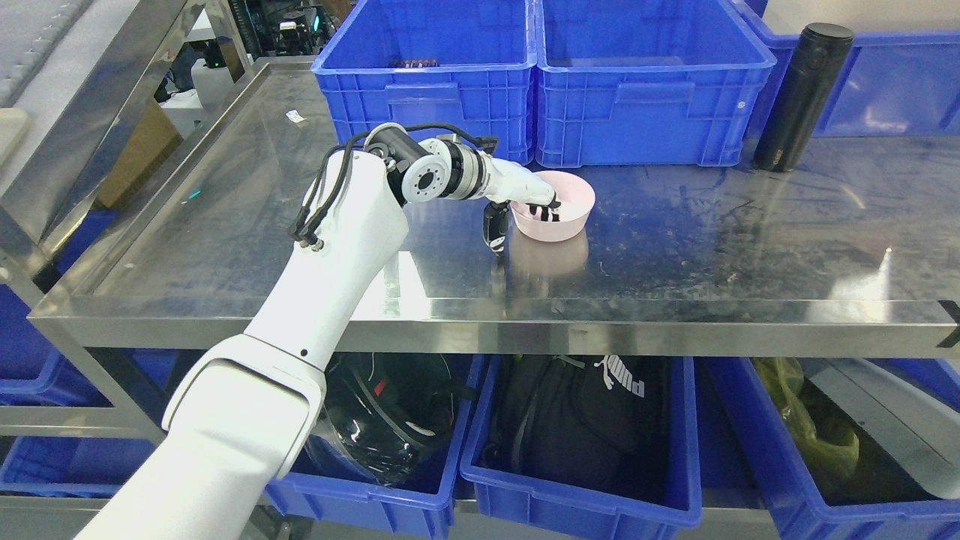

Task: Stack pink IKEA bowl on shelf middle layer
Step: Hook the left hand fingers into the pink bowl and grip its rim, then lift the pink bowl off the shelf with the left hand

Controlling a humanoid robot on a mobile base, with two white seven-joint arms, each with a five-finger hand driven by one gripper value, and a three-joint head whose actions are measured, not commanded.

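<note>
Item: pink bowl (553, 215). Location: on the stainless steel shelf (675, 247), upright, roughly mid-surface, just in front of the two blue crates (540, 82) at the back. Only one pink bowl shows here; no second bowl to stack onto or under is visible on this layer.

Item: left hand (525, 204). Arm enters from the lower left and reaches across the shelf to the bowl's left rim. Fingers (544, 214) are curled over the rim with dark tips inside the bowl; the thumb (493, 229) hangs down outside the wall. Aperture: partly open, not yet closed to a pinch on the rim. Judgement: a rim pinch suits a thin-walled bowl, since a grip across the full width would be too wide for the hand. The bowl's base is resting on the steel; its reflection lies directly beneath it.

Item: right hand. Not shown.

Item: black flask (801, 96). Upright, at the right rear, leaning near a further blue crate, well apart from the bowl.

Item: lower layer. Blue bins holding a black helmet (390, 420) and a black bag (592, 420).
</note>
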